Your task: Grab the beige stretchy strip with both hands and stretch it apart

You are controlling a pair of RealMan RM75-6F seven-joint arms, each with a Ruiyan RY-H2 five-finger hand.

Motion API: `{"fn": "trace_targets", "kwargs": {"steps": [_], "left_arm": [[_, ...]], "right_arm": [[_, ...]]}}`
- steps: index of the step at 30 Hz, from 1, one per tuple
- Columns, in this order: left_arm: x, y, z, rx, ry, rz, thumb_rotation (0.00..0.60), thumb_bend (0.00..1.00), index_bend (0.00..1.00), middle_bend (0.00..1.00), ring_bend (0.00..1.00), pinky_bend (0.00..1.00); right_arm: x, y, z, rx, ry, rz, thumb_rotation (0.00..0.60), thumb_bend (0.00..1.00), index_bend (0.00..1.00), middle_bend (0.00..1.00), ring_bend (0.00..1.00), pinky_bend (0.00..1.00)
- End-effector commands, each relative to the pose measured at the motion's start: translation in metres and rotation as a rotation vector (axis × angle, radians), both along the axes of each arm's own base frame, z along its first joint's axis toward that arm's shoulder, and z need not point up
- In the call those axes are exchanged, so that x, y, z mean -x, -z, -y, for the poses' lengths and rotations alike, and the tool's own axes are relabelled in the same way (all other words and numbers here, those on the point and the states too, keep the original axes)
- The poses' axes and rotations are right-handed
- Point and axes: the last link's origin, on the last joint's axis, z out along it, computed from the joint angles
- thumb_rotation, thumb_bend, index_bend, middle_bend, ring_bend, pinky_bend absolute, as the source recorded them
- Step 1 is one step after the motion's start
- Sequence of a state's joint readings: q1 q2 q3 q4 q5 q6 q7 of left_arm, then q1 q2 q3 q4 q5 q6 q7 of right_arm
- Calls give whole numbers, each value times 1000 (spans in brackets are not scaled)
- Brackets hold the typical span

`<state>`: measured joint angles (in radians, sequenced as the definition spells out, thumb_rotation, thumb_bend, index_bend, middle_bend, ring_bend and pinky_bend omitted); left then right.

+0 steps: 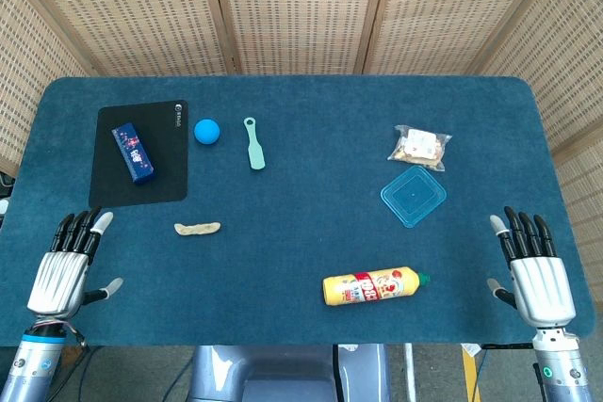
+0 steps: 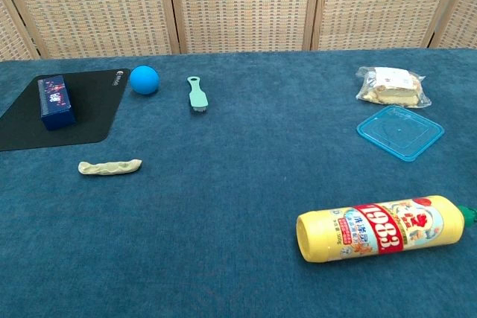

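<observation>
The beige stretchy strip [image 1: 197, 229] [image 2: 110, 167] lies flat on the blue table, left of centre, just below the black mat. My left hand [image 1: 68, 268] hovers over the table's front left corner, fingers spread, holding nothing, well to the left of the strip. At the front right corner my right hand [image 1: 535, 272] is likewise spread and empty, far from the strip. Neither hand shows in the chest view.
A black mat [image 1: 170, 181] carries a blue box [image 1: 133, 152]. A blue ball [image 1: 207, 131] and a green brush [image 1: 253, 143] lie behind the strip. To the right are a snack bag [image 1: 420, 146], a blue lid [image 1: 413, 196] and a yellow bottle [image 1: 373, 285] on its side.
</observation>
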<state>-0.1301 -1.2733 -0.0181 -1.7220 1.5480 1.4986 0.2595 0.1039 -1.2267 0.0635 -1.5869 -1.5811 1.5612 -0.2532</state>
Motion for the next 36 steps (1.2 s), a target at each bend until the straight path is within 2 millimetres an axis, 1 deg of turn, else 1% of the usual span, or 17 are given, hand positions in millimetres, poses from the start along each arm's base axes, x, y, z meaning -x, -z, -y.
{"fn": "trace_targets", "kwargs": {"steps": [1, 7, 10, 11, 12, 14, 16, 17, 20, 22, 26, 32, 36], "left_arm": [[1, 0, 0, 0, -2, 0, 600, 0, 0, 0, 0, 0], [3, 3, -3, 12, -10, -6, 600, 0, 0, 0, 0, 0], [5, 10, -10, 25, -9, -5, 600, 0, 0, 0, 0, 0], [6, 13, -13, 34, -5, -4, 600, 0, 15, 0, 0, 0], [7, 17, -17, 45, -4, -4, 600, 6, 46, 0, 0, 0], [11, 29, -29, 78, -14, -3, 600, 51, 201, 0, 0, 0], [13, 37, -40, 102, -21, -14, 600, 128, 312, 0, 0, 0], [13, 41, -46, 111, -25, -21, 600, 171, 358, 0, 0, 0], [12, 53, -66, 125, -13, -37, 600, 244, 428, 0, 0, 0], [10, 63, -78, 138, -3, -42, 600, 277, 444, 0, 0, 0], [10, 82, -96, 176, 3, -63, 600, 285, 457, 0, 0, 0], [7, 103, -109, 205, -14, -76, 600, 292, 459, 0, 0, 0], [6, 110, -111, 218, -24, -86, 600, 368, 460, 0, 0, 0]], "right_arm": [[0, -1, 0, -2, 3, 5, 600, 0, 0, 0, 0, 0], [1, -1, 0, -4, 8, 7, 600, 0, 0, 0, 0, 0], [1, 0, 0, -10, 13, -1, 600, 0, 0, 0, 0, 0], [1, 0, 1, -13, 15, -2, 600, 0, 0, 0, 0, 0], [1, 1, 1, -16, 15, -1, 600, 0, 0, 0, 0, 0], [0, 1, 2, -19, 15, 1, 600, 0, 0, 0, 0, 0], [1, 2, 2, -22, 17, 1, 600, 0, 0, 0, 0, 0], [1, 2, 3, -24, 18, 2, 600, 0, 0, 0, 0, 0], [1, 3, 4, -30, 24, 3, 600, 0, 0, 0, 0, 0], [2, 3, 6, -32, 28, 2, 600, 0, 0, 0, 0, 0], [3, 4, 7, -36, 33, 4, 600, 0, 0, 0, 0, 0], [5, 4, 9, -36, 41, 7, 600, 0, 0, 0, 0, 0], [5, 5, 9, -40, 44, 7, 600, 0, 0, 0, 0, 0]]}}
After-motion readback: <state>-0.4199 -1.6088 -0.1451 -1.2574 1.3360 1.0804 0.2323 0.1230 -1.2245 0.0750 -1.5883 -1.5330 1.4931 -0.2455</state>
